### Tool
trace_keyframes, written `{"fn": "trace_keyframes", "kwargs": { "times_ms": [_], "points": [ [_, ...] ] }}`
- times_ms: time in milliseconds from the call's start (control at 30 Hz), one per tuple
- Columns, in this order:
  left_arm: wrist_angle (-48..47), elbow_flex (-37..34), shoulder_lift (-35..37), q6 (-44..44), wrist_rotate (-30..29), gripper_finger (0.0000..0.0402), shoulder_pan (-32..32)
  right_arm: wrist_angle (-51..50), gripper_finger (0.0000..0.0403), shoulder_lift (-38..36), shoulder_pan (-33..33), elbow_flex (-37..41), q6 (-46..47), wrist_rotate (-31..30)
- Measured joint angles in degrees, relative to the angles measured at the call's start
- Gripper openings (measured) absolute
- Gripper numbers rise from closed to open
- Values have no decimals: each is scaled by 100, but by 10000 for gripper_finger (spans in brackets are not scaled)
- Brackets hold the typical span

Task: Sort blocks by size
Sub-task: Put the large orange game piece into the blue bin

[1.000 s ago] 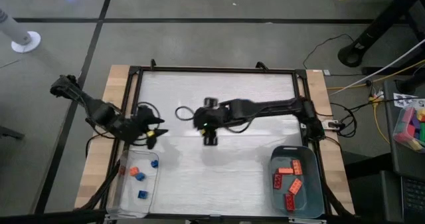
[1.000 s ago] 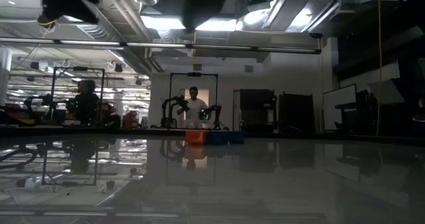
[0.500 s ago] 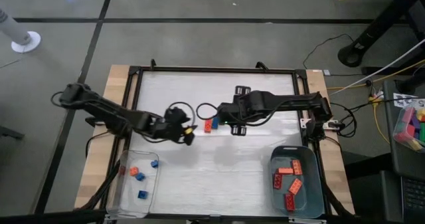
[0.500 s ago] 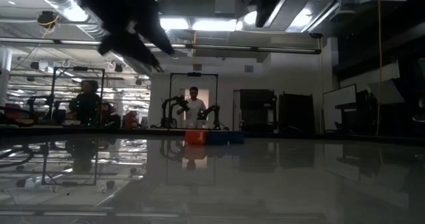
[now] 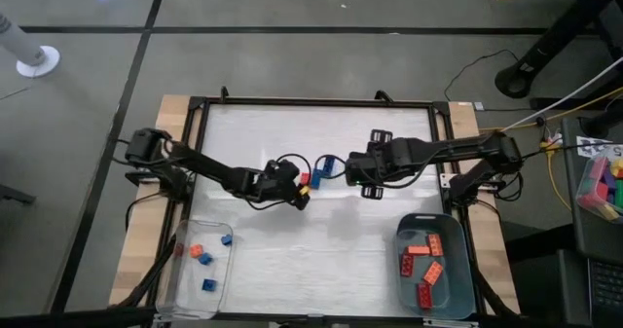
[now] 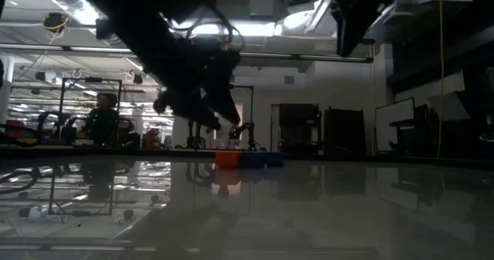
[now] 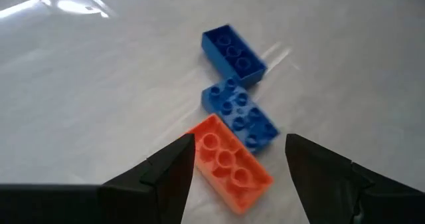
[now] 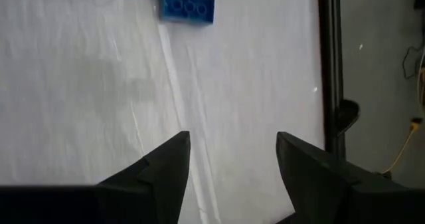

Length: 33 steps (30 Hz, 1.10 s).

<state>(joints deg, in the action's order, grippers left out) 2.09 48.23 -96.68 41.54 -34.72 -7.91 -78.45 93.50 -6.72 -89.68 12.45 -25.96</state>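
**Left arm closes in on the last three blocks**

Left gripper [image 7: 232, 167] has swung out to mid-desk, jaws wide around the orange block [image 7: 232, 167], apparently not yet touching. Two blue blocks [image 7: 234, 48] lie just beyond. Right gripper [image 8: 229, 167] has pulled back toward the right edge, jaws wide, empty

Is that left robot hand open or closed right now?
Open. The left hand shows a clear gap between its dark fingers, framing the orange studded plastic brick without touching it.

I count three bricks loose on my worktop [image 5: 263, 260]: one orange brick [image 7: 232, 171], two blue bricks [image 7: 240, 112].
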Motion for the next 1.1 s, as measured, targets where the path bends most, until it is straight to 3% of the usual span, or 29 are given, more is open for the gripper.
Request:
{"fn": "trace_keyframes", "kwargs": {
  "times_ms": [300, 500, 1100],
  "points": [
    [83, 199, -567, 32, -2, 224, 16, 887, 221, -573, -1, 1500, 257, 129],
    [54, 289, -775, 52, -42, 224, 45, 1454, 221, -593, -2, 2095, 255, 462],
    [-313, 299, -798, 333, -63, 224, 29, 2050, 221, -593, -2, 2478, 232, 763]
  ]
}}
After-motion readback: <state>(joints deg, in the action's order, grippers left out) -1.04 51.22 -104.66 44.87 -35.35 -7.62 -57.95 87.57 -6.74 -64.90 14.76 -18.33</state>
